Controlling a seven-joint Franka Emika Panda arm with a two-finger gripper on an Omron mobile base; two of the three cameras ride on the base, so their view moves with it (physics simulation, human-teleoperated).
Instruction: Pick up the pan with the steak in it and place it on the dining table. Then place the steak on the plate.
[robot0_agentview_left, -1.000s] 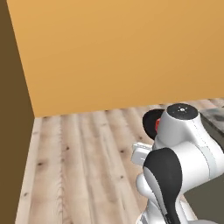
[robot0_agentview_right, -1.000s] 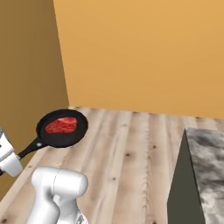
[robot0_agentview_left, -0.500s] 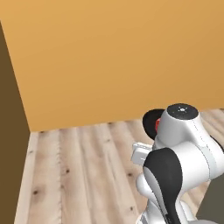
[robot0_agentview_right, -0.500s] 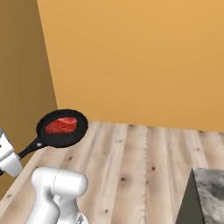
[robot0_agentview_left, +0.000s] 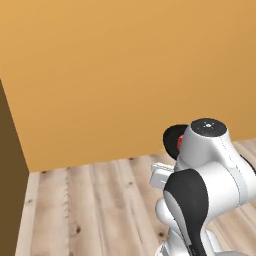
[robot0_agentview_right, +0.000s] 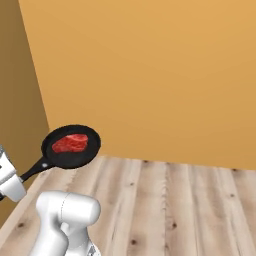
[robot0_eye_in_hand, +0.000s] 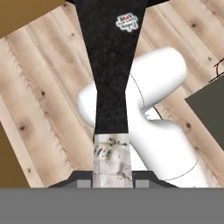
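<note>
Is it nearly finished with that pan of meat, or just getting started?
About a third in. Done: the pan is lifted, held by its handle in the gripper, with the steak lying inside. In hand: carrying it above the wooden floor. Left: setting the pan on the dining table, then moving the steak to a plate.

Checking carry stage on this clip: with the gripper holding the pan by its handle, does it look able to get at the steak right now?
Probably not. The gripper is shut on the handle of the pan, and the steak lies in the pan's bowl, beyond the fingers. It would likely have to set the pan down first.
</note>
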